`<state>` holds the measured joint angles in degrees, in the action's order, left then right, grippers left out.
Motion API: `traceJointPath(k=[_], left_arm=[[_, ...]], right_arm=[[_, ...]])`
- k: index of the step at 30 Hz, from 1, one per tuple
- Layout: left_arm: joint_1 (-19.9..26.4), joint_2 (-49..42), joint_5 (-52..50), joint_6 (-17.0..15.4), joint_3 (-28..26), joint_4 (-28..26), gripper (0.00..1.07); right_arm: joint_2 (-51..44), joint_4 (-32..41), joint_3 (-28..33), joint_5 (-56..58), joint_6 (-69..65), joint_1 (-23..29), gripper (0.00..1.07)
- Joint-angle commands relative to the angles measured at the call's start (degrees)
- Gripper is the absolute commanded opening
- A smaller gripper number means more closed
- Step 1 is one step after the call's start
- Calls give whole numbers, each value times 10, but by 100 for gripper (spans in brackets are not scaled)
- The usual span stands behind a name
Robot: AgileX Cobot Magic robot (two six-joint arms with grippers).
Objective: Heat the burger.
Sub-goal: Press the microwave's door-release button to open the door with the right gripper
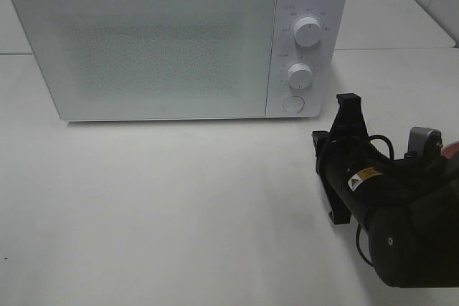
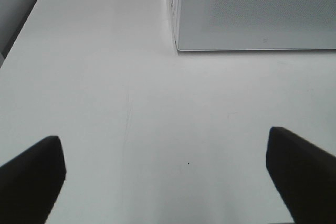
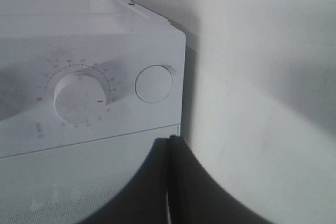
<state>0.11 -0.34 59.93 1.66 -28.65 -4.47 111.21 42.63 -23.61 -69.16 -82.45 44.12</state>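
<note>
While the microwave [image 1: 143, 48] sits with its door closed, I read this step as pressing the round release button [image 3: 154, 83]. So I want the right gripper [image 3: 169, 145] lined up square on that disc and pushed straight in, not sliding onto the timer dial [image 3: 81, 98] just beside it. Its jaws are pinched fully together, holding nothing, tip near the button but not touching it, as far as I can tell. Left gripper [image 2: 163, 140] hangs spread wide over the table [image 2: 131, 77], empty. Burger: I can't see it in any view. Only a pinkish sliver [image 1: 453, 150] shows at the overhead view's right edge, too little to name.
</note>
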Motion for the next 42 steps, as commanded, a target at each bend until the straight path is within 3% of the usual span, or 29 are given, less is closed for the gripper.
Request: traceJointPath(k=[1,16,27,42], left_arm=[[1,-11,-5,-2,2,-2,98],[1,-11,-5,-2,2,-2,98],[1,-11,-5,-2,2,-2,98],[1,-11,-5,-2,2,-2,98]], right_arm=[[5,-38,-22,14,2,-32,0],[31,-140,-121,132,21,-124,0],[31,-146,-180,218,78,-172,0],[74,-180,-214,227,25,-174,0]])
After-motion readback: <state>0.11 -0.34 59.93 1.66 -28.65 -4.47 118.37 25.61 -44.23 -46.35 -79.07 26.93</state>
